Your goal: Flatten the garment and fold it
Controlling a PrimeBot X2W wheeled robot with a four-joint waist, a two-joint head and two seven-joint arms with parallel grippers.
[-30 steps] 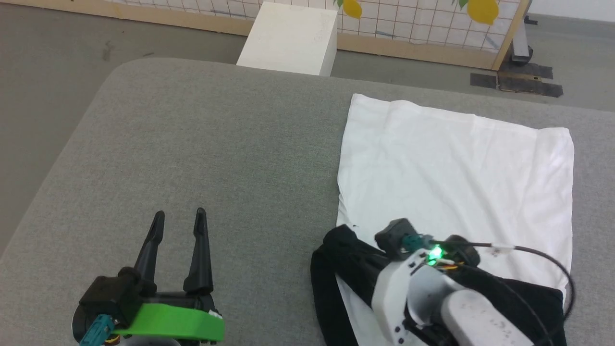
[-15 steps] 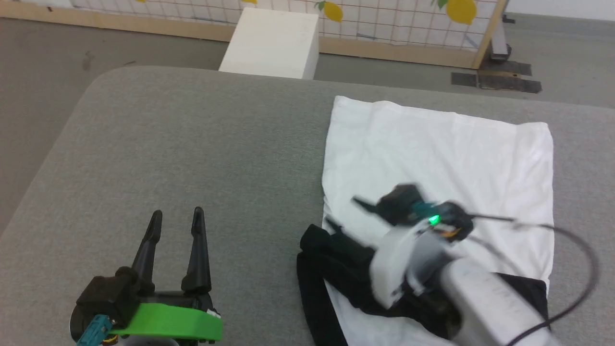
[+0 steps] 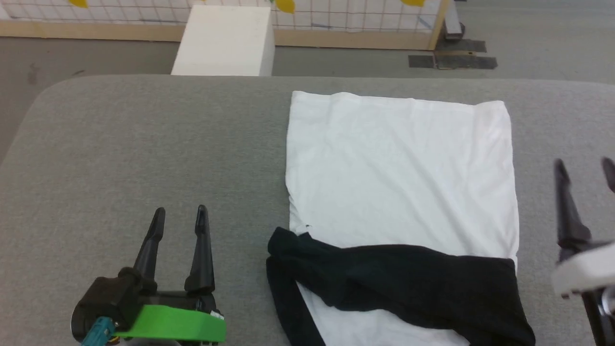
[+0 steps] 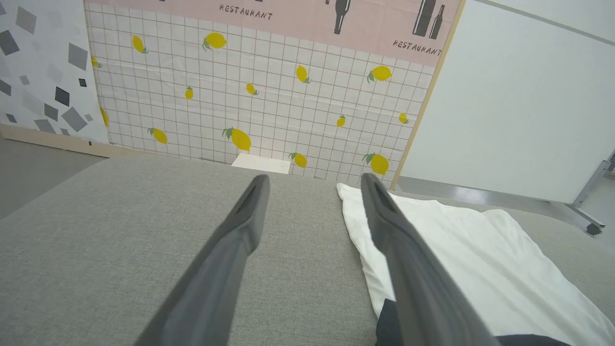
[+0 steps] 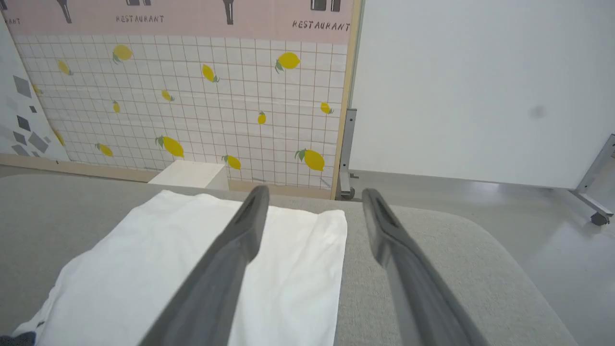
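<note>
Left end effector (image 3: 181, 211): fingers spread wide with nothing between them, over bare counter to the near left of the T-shirt.
Right end effector (image 3: 584, 163): fingers wide apart and empty, beside the T-shirt's right edge.
T-shirt (image 3: 399, 168): lies flat on the right half of the counter as a white rectangle, plain side up.
Black sleeve fabric (image 3: 408, 274): a rumpled band across the T-shirt's near end.
Counter (image 3: 144, 144): grey fabric top with rounded corners.
White box (image 3: 223, 38): on the floor past the far edge.
Lemon-print panel (image 4: 269, 105): behind the box.
</note>
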